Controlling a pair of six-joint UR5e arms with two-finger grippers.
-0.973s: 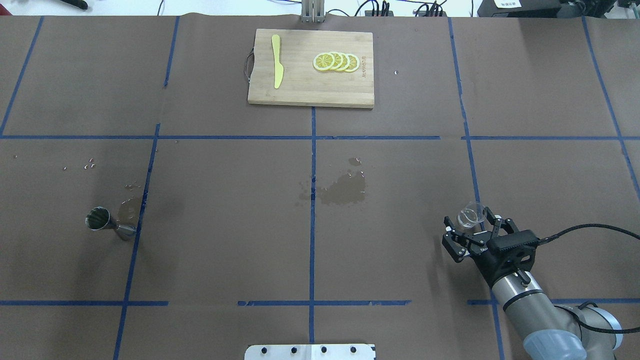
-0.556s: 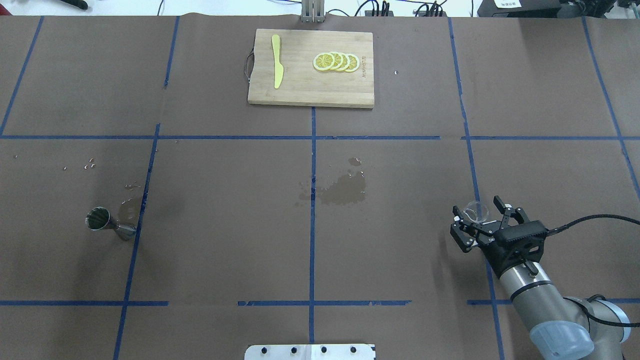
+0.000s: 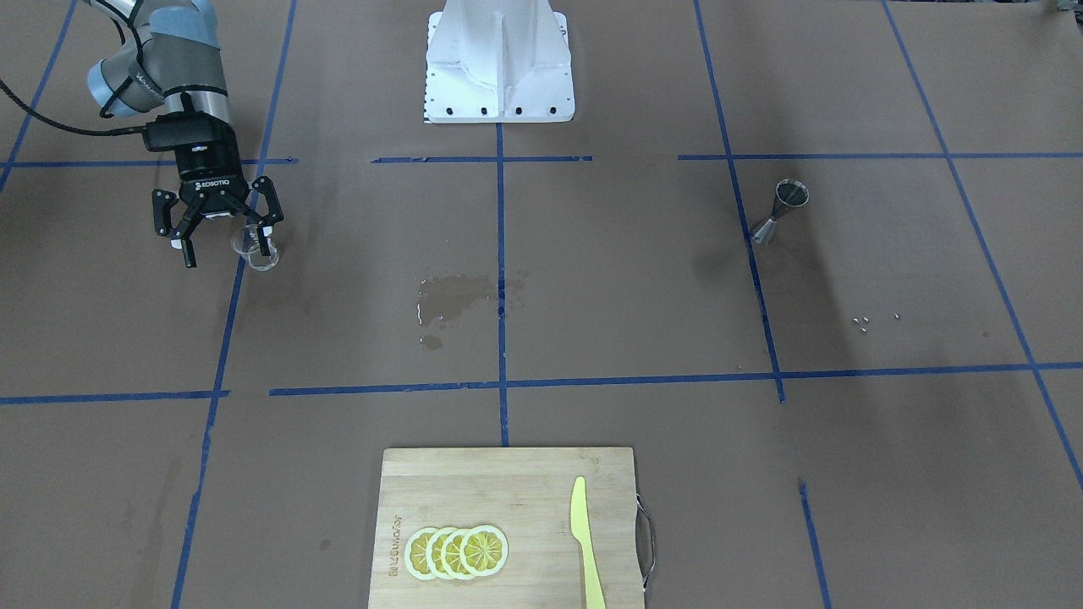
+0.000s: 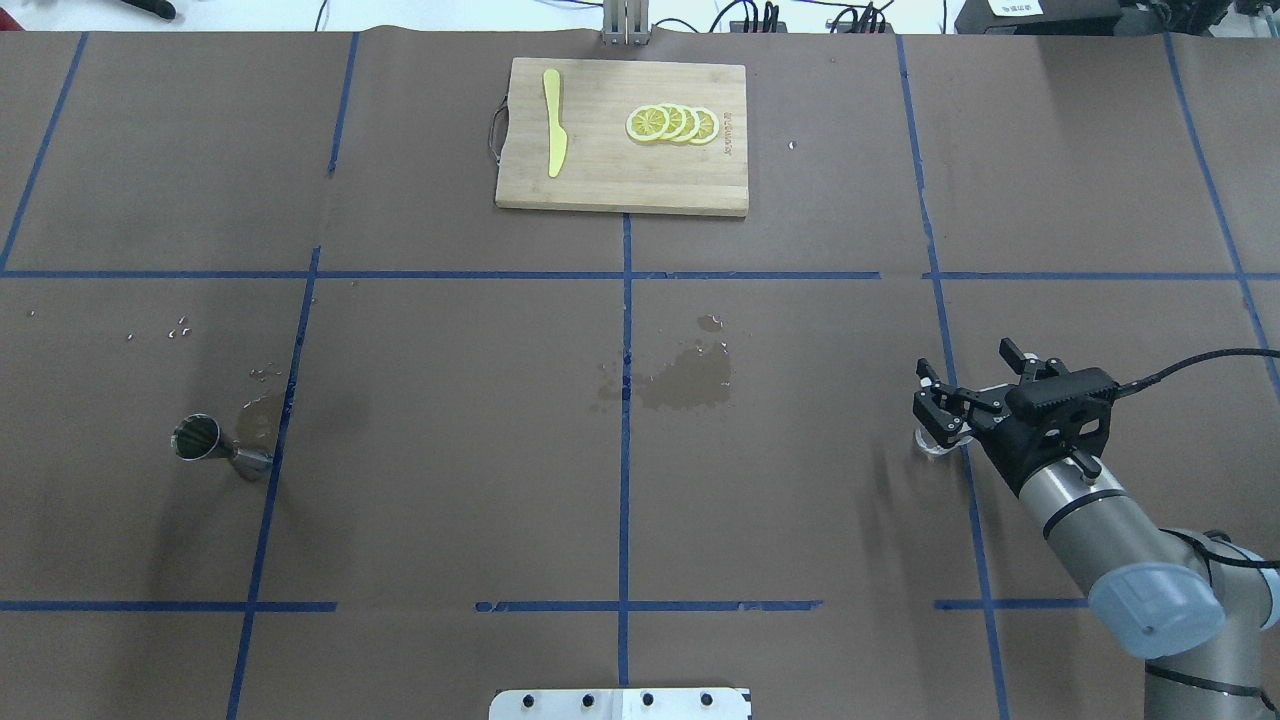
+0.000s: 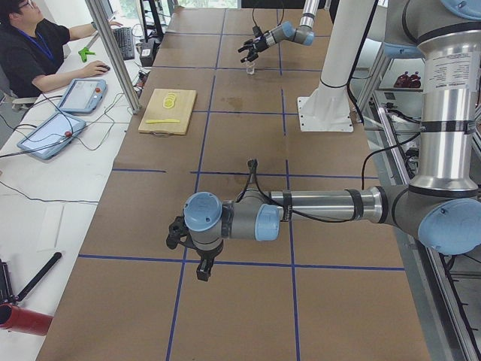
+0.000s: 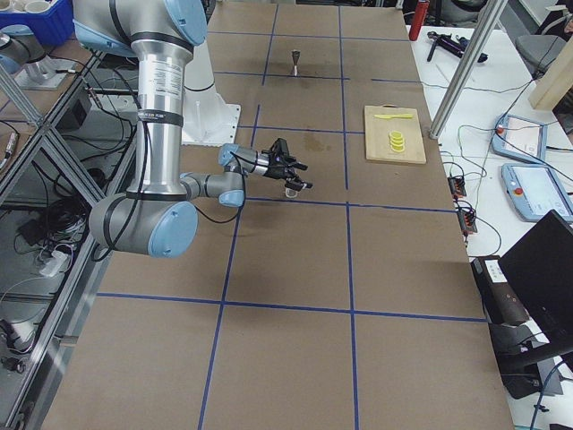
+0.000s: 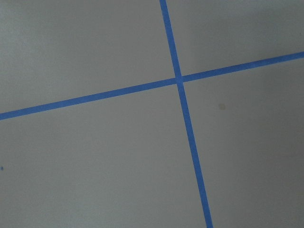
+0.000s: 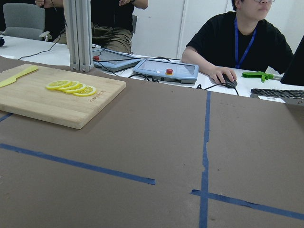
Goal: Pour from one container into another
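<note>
The clear glass cup (image 4: 934, 446) stands on the brown table at the right, also visible in the front view (image 3: 264, 256) and the right side view (image 6: 291, 190). My right gripper (image 4: 962, 358) hovers just over it with its jaws spread wide, open and holding nothing; in the front view the cup shows beside one fingertip. The steel jigger (image 4: 197, 438) stands upright far off at the left, also in the front view (image 3: 778, 211). My left gripper (image 5: 192, 252) shows only in the left side view, open and holding nothing.
A wooden cutting board (image 4: 600, 185) with lemon slices (image 4: 672, 123) and a yellow knife (image 4: 553, 120) lies at the far middle. A wet patch (image 4: 690, 380) darkens the table centre. The white robot base (image 3: 499, 59) stands at the near edge. People sit beyond the far edge.
My right gripper has moved right and away from me with its jaws staying wide. The glass cup, seen between the fingertips before, now shows lower, under the gripper's left knuckle.
</note>
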